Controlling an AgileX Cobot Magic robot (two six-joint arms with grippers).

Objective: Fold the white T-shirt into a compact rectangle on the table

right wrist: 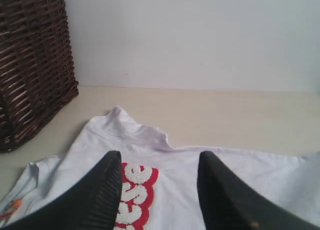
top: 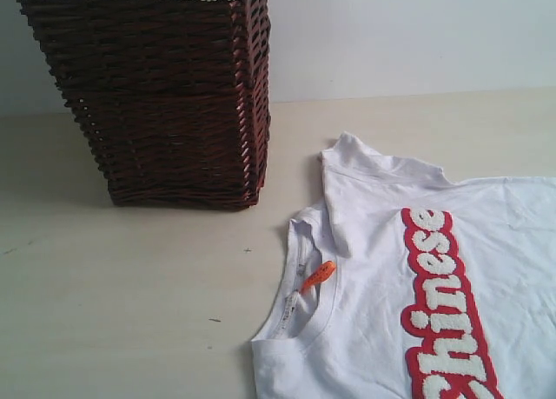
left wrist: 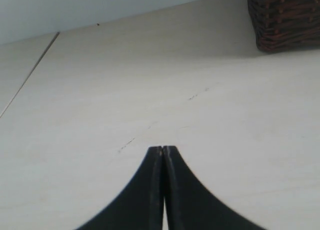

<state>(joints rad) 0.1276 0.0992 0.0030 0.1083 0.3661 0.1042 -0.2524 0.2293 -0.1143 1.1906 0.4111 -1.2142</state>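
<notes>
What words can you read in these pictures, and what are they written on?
"Chinese": fuzzy white letters edged in red, on the chest of the white cotton T-shirt; the first letter runs to the picture's edge.
"ese": the end of that same word, in the right wrist view.
Small orange neck tag: too small to read.
White collar label: too small to read.
Brown wicker basket: no writing shows.

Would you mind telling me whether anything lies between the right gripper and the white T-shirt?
Nothing visible does. The right gripper hangs open over the T-shirt, with only clear space between it and the cloth. The wicker basket stands off to one side, apart from the shirt.
</notes>
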